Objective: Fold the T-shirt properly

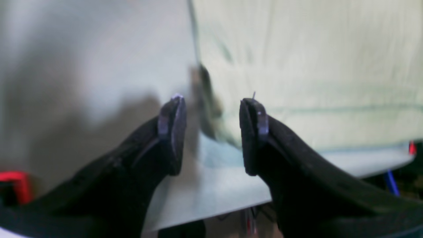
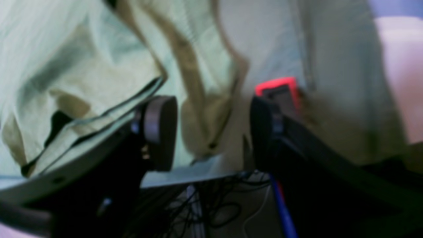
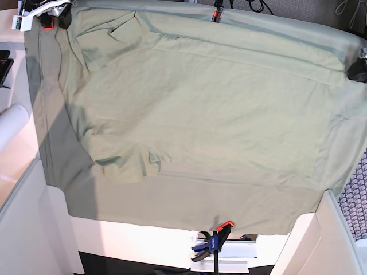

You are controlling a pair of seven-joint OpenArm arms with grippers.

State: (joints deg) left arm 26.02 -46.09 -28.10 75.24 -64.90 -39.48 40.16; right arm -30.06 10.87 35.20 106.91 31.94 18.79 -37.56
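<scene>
The pale sage-green T-shirt (image 3: 200,109) lies spread over most of the table, with a folded band along its far edge and a rumpled corner at the near left. In the left wrist view my left gripper (image 1: 213,132) stands open, its fingers apart just off the T-shirt (image 1: 297,66) edge, nothing between them. My right gripper (image 2: 211,132) is open too, beside wrinkled folds of the T-shirt (image 2: 82,49), holding nothing. In the base view the right arm's tip (image 3: 54,12) sits at the far left corner and the left arm's tip (image 3: 359,70) at the right edge.
A grey-green tablecloth (image 3: 63,166) covers the table under the shirt. Clamps hold it at the near edge (image 3: 215,240) and the far edge (image 3: 217,14); a red clamp (image 2: 277,86) shows by the right fingers. A white roll (image 3: 11,123) lies left.
</scene>
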